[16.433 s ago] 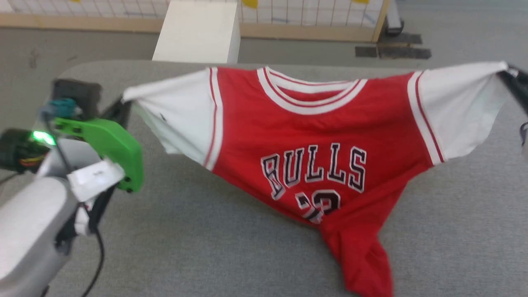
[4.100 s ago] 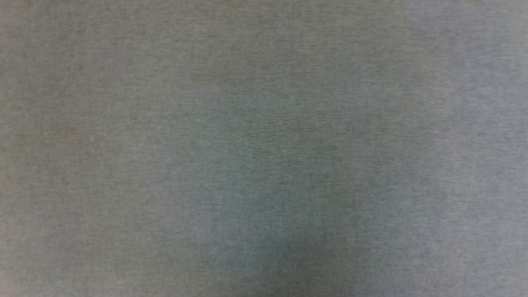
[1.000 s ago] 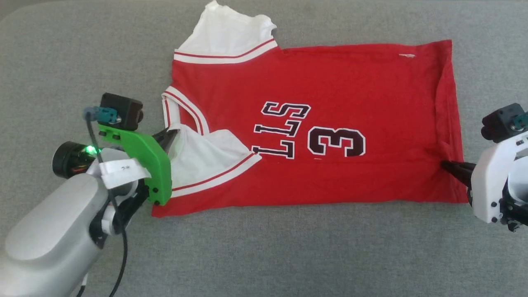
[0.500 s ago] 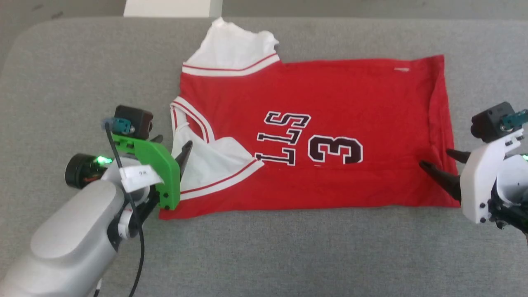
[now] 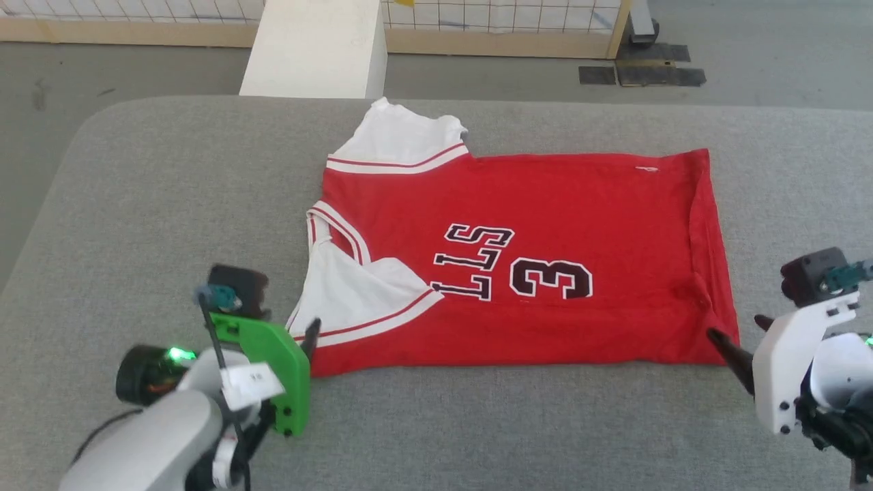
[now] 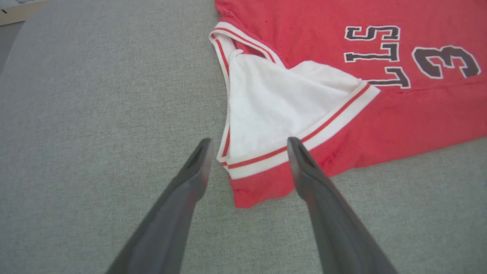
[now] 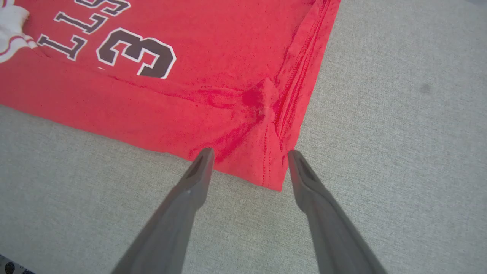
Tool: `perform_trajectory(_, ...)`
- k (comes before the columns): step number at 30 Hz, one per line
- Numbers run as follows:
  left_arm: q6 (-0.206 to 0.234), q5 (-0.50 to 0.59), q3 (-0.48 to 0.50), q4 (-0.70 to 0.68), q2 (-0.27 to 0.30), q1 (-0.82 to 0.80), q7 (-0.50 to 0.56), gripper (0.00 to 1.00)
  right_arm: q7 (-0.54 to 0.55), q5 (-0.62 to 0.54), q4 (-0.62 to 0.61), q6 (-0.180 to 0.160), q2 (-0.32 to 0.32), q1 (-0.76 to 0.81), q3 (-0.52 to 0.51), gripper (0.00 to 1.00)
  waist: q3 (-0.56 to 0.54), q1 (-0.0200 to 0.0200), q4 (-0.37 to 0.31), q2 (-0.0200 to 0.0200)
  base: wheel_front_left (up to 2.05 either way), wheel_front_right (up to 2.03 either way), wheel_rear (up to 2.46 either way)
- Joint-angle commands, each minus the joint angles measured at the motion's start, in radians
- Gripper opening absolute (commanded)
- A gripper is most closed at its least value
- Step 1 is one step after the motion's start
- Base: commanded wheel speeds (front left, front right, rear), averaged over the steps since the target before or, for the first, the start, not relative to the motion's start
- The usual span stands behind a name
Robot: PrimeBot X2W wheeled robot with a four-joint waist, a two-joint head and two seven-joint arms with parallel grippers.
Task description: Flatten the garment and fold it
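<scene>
The garment (image 5: 545, 204), a red jersey with dark "3" and letters on top, lies folded lengthwise on the grey table (image 5: 170, 204), collar end left, hem right. One white sleeve (image 5: 399, 136) sticks out at the far edge; the other (image 6: 274, 102) lies folded over the red. My left gripper (image 5: 300, 337) is open, its fingers (image 6: 190, 179) straddling the garment's near-left corner (image 6: 251, 186) without gripping it. My right gripper (image 5: 736, 327) is open too, its fingers (image 7: 312, 190) either side of the near hem corner (image 7: 266, 167), which is puckered.
Beyond the table's far edge stands a white block (image 5: 317, 48), and behind it a wood-framed grid fence (image 5: 505, 41). Dark mats (image 5: 641, 73) lie on the floor at the back right. Bare grey table surrounds the garment on all sides.
Both grippers were already open over the garment a second ago; they have drawn back toward me. The garment stays flat. The camera has tilted up, shifting the picture.
</scene>
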Motion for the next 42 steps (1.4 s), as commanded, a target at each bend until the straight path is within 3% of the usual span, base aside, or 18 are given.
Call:
perform_trajectory(1, 0.014, 0.021, -0.011, -0.009, 0.008, 0.017, 0.014, 1.0, 0.011, -0.03, -0.014, -0.001, 0.016, 0.017, -0.015, 1.0, 0.005, 0.0001, 0.0, 0.0, 0.0, 0.0, 0.0)
perform_trajectory(8, 0.057, 0.027, -0.052, -0.014, 0.021, 0.033, 0.096, 1.0, 0.051, -0.114, -0.073, -0.001, 0.11, 0.054, -0.089, 1.0, 0.047, 0.0001, -0.007, 0.0, 0.0, 0.0, 0.0)
perform_trajectory(14, 0.08, 0.032, -0.05, 0.015, 0.018, 0.015, 0.116, 1.0, 0.065, -0.136, -0.121, -0.001, 0.145, 0.066, -0.119, 1.0, 0.088, 0.0001, -0.019, 0.0, 0.0, 0.0, 0.0)
perform_trajectory(19, 0.083, 0.03, -0.046, 0.044, 0.01, 0.005, 0.117, 1.0, 0.065, -0.144, -0.144, -0.001, 0.149, 0.063, -0.133, 1.0, 0.121, 0.0001, -0.03, 0.0, 0.0, 0.0, 0.0)
perform_trajectory(25, 0.049, 0.003, -0.051, 0.084, -0.006, -0.002, 0.134, 1.0, 0.066, -0.15, -0.167, -0.001, 0.148, 0.056, -0.151, 1.0, 0.155, 0.0001, -0.037, 0.0, 0.0, 0.0, 0.0)
perform_trajectory(27, 0.036, -0.011, -0.057, 0.095, -0.013, 0.002, 0.149, 0.27, 0.065, -0.154, -0.168, -0.001, 0.144, 0.056, -0.158, 1.0, 0.158, 0.0001, -0.037, 0.0, 0.0, 0.0, 0.0)
perform_trajectory(28, 0.029, -0.015, -0.062, 0.099, -0.015, 0.003, 0.156, 0.0, 0.063, -0.158, -0.168, -0.001, 0.143, 0.055, -0.162, 1.0, 0.157, 0.0001, -0.037, 0.0, 0.0, 0.0, 0.0)
perform_trajectory(35, 0.018, -0.026, -0.049, 0.097, -0.032, 0.015, 0.114, 0.0, 0.061, -0.187, -0.14, -0.001, 0.146, 0.053, -0.159, 1.0, 0.127, 0.0001, -0.025, 0.0, 0.0, 0.0, 0.0)
perform_trajectory(42, 0.03, -0.005, -0.029, 0.011, -0.011, 0.008, 0.071, 0.0, 0.072, -0.237, -0.058, -0.001, 0.177, 0.031, -0.165, 1.0, 0.119, 0.0001, -0.002, 0.0, 0.0, 0.0, 0.0)
